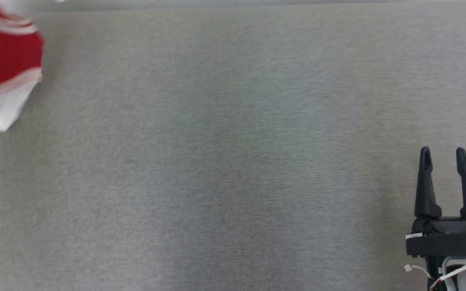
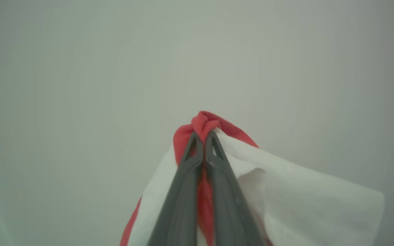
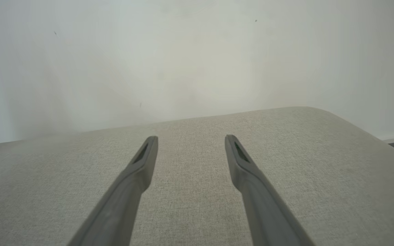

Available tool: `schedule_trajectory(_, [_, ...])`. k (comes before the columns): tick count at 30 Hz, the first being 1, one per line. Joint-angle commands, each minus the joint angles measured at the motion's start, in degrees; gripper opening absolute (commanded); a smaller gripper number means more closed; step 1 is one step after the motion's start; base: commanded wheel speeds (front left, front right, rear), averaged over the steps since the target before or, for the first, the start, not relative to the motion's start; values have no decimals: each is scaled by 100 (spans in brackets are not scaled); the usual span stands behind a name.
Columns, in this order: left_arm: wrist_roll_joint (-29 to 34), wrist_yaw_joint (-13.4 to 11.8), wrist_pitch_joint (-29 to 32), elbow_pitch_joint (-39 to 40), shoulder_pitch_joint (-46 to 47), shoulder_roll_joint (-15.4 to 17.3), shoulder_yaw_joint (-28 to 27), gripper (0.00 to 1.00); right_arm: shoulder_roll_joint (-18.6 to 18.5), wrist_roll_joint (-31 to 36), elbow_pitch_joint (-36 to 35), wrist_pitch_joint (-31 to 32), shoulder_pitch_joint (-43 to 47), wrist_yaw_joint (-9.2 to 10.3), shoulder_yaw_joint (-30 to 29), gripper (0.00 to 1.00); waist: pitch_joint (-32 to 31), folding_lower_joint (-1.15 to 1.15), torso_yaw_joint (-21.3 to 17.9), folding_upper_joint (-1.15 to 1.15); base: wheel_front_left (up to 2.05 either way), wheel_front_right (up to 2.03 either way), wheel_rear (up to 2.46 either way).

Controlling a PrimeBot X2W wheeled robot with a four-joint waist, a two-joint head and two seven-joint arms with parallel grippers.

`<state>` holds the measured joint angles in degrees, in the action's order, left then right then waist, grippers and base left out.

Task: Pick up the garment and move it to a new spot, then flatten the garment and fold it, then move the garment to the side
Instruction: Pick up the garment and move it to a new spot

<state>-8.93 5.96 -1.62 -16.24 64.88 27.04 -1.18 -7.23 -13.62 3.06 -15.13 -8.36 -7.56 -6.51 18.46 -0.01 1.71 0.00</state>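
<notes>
- At the head view's upper-left edge, one red-and-white garment (image 1: pixel 2 60) is showing, left gripper (image 2: pixel 203 135) pinching its red fold.
- One right gripper (image 1: pixel 443 151) is hovering, fingers spread, over grey surface (image 1: pixel 233 161) running open leftward.

An indoor room, kind unclear: grey fabric-covered surface (image 3: pixel 197 205) against a plain white wall (image 3: pixel 149 51).

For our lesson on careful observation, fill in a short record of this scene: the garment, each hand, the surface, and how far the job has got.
garment: red and white cloth, at the far left edge of the head view
left hand: shut on a bunched red fold of the garment
right hand: open, holding nothing, at the lower right of the head view
surface: grey woven fabric
job stage: garment gripped, not yet flattened or folded
</notes>
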Motion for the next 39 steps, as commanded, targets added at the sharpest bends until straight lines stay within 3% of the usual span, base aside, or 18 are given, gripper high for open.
schedule_trajectory(1, [-33,12,93,137,106,-84,75,0,43,-35,25,-4,56,14,2,100,-277,1,-296,0,0,0,0])
schedule_trajectory(8, [-241,91,669,814,551,-560,844,0,249,-62,141,-4,129,13,15,100,-532,1,-825,0,0,0,0])
schedule_trajectory(18, [-546,120,506,417,621,-1538,1768,0,369,-95,228,-4,155,13,60,100,-529,1,-1444,0,0,0,0])
schedule_trajectory(25, [-775,-187,48,263,-812,-2010,2008,0,389,-29,239,-4,230,13,59,100,-605,1,-1456,0,0,0,0])
schedule_trajectory(35, [-1115,-474,-551,-494,-3099,-2236,2309,0,189,-46,292,-4,175,14,303,100,-608,1,-1279,0,0,0,0])
schedule_trajectory(39, [-1197,-457,-840,-1065,-3647,-2312,2526,0,187,-91,325,-4,72,14,398,100,-586,1,-1203,0,0,0,0])
